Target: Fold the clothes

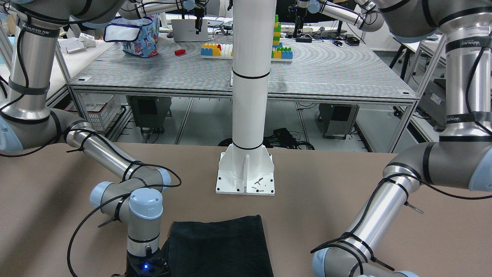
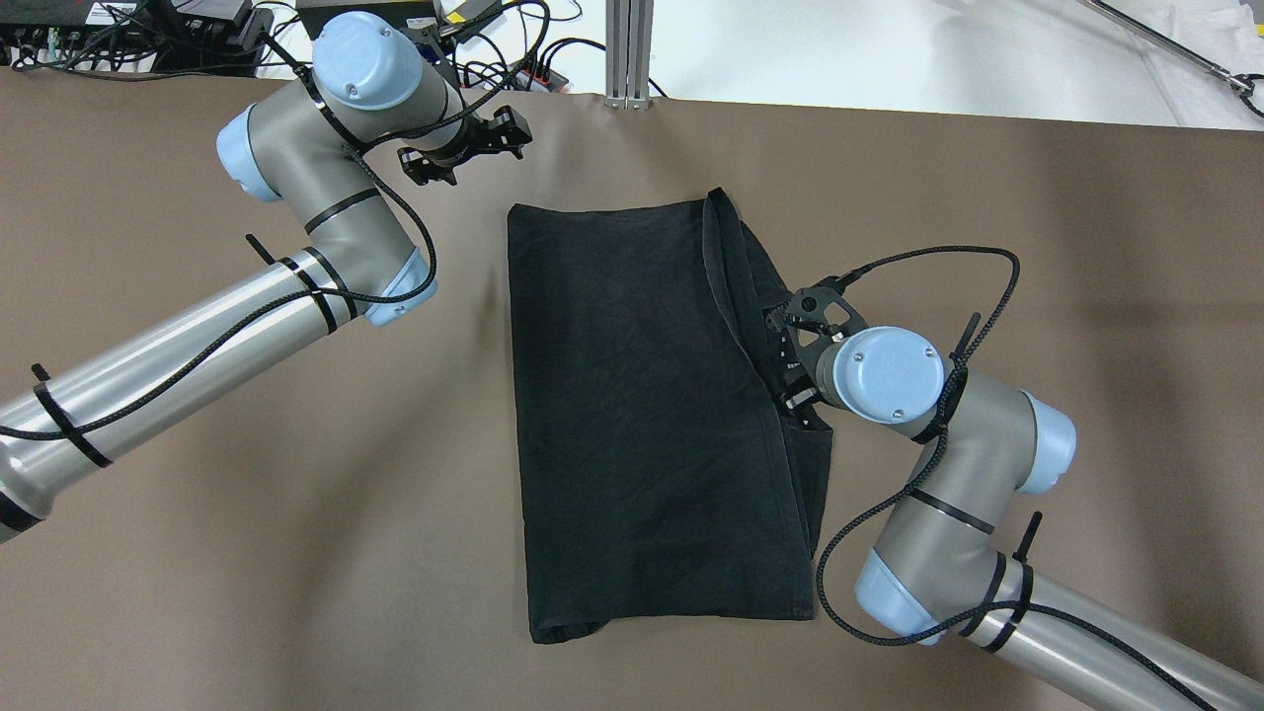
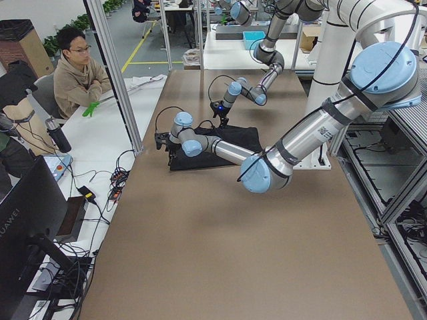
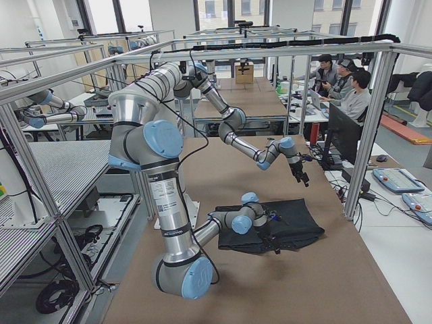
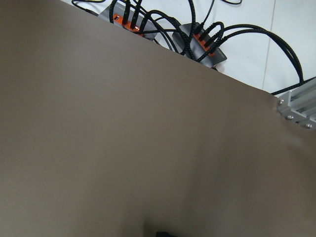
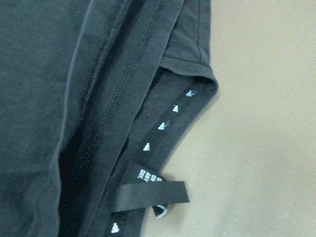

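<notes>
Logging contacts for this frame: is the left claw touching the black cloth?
Apart. The overhead view shows bare table between the left claw and the black cloth.

Black garment (image 2: 642, 415) lies folded flat on brown table (image 2: 247, 553)

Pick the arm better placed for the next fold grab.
Right, likely: the right gripper sits over the garment at its seamed edge. The left gripper hovers over bare table off its far corner, not touching it.

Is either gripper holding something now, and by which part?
The left gripper holds nothing; it is over bare table. The right gripper is at the black garment's neck-side edge, but it is open and not gripping.
</notes>
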Action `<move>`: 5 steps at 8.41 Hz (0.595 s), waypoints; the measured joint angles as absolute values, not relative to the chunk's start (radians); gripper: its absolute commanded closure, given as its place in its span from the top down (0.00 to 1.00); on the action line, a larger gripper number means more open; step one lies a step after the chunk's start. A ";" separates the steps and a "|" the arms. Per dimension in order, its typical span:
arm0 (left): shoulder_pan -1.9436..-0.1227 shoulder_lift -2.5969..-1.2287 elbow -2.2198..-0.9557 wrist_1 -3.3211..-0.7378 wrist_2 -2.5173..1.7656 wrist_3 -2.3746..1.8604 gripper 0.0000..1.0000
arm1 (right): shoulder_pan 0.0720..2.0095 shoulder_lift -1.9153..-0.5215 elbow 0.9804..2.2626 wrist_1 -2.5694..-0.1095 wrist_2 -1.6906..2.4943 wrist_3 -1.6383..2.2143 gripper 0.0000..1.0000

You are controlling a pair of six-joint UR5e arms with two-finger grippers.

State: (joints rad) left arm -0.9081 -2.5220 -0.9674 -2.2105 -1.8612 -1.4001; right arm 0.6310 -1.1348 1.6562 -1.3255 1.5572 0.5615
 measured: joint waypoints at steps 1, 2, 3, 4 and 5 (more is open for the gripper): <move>-0.908 -2.521 -0.968 -2.211 -1.862 -1.400 1.00 | 0.638 -1.087 1.641 -1.347 1.563 0.569 0.94; -0.908 -2.518 -0.968 -2.211 -1.862 -1.400 1.00 | 0.643 -1.013 1.606 -1.380 1.566 0.593 0.94; -0.908 -2.516 -0.968 -2.212 -1.862 -1.400 1.00 | 0.647 -0.926 1.534 -1.401 1.566 0.644 0.94; -0.908 -2.514 -0.970 -2.212 -1.862 -1.401 1.00 | 0.648 -0.860 1.458 -1.407 1.566 0.689 0.94; -0.908 -2.513 -0.977 -2.211 -1.861 -1.404 1.00 | 0.648 -0.830 1.411 -1.399 1.566 0.710 0.94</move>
